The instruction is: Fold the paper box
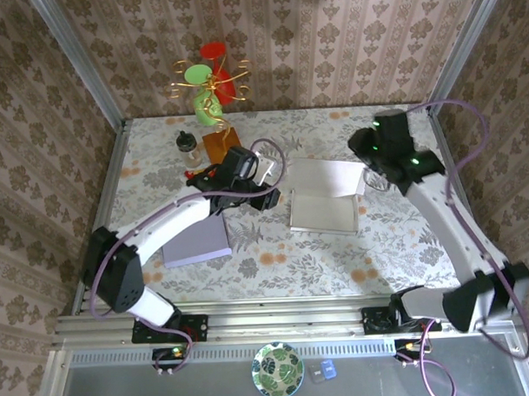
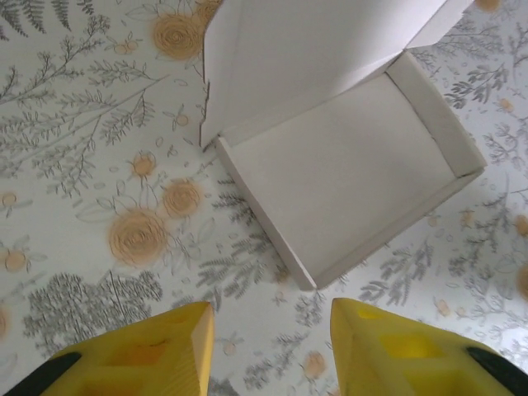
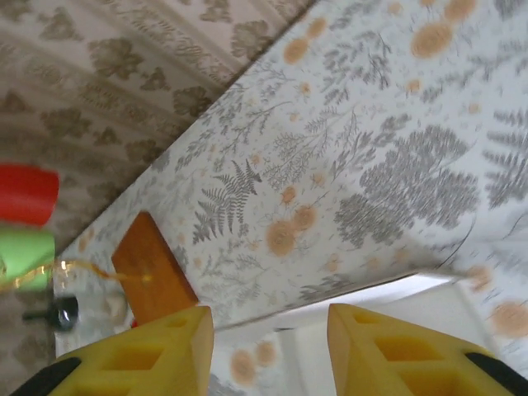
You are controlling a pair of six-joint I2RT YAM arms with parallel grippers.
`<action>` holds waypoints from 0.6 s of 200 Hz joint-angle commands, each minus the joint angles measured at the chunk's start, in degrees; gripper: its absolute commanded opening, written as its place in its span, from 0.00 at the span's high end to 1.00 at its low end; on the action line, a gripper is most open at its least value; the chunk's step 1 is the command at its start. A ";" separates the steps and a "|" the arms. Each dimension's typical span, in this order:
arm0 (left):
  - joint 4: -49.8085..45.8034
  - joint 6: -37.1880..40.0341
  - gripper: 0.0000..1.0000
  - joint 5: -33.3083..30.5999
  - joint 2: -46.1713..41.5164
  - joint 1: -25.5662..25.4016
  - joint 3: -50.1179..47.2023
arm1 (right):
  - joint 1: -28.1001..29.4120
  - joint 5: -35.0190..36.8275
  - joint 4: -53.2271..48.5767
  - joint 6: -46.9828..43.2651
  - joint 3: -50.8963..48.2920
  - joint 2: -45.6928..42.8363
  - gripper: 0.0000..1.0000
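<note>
Though flat overhead, paper box (image 2: 342, 186) upright-walled from left wrist

The counter (image 1: 336, 256) wears a white cloth printed with grey ferns and leaves and orange blossoms. The paper box (image 1: 321, 212) is plain off-white, on its floor and its flap alike. Toward the counter's left edge lies a flat lavender pad (image 1: 197, 248). At the far edge stand an orange-brown block (image 1: 219, 140) and a gold wire ornament (image 1: 210, 78) with red and lime-green discs. The walls (image 1: 346, 39) carry brown damask wallpaper. The left claw (image 2: 270, 322) and right claw (image 3: 268, 322) are bright yellow. Past the near edge, a plate (image 1: 277, 370) shows green leaves on white.
</note>
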 commanded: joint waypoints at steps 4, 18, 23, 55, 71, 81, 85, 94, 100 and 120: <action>0.33 6.85 0.57 4.83 5.49 1.85 5.38 | -6.57 -18.93 -2.28 -34.93 -5.75 -3.83 0.60; 1.44 9.00 0.57 5.53 8.68 2.88 7.29 | -9.54 -18.33 -5.01 -42.12 -9.37 -5.15 0.60; 1.95 9.38 0.57 5.65 9.70 3.21 7.82 | -10.48 -17.41 -5.12 -43.43 -10.68 -5.48 0.60; 5.42 11.58 0.56 7.98 14.20 4.80 10.67 | -15.14 -24.22 3.41 -51.16 -18.89 -5.56 0.56; 6.79 13.36 0.56 9.29 15.09 4.85 11.38 | -15.32 -25.78 7.40 -56.77 -21.38 -4.41 0.52; 7.24 13.94 0.55 9.58 15.78 4.85 11.73 | -15.91 -25.65 8.48 -58.36 -21.32 -2.97 0.50; 7.25 14.10 0.55 9.51 16.07 4.93 11.86 | -16.29 -25.93 8.65 -59.02 -21.10 -2.24 0.50; 7.29 14.31 0.55 9.25 16.75 4.93 12.21 | -16.94 -25.86 8.27 -60.15 -20.01 -0.27 0.50; 7.48 14.27 0.55 9.15 17.13 5.06 12.43 | -17.23 -25.90 7.67 -61.21 -19.17 1.10 0.51; 8.46 14.25 0.55 9.22 18.36 5.11 12.82 | -17.60 -25.71 6.63 -63.30 -16.94 4.67 0.52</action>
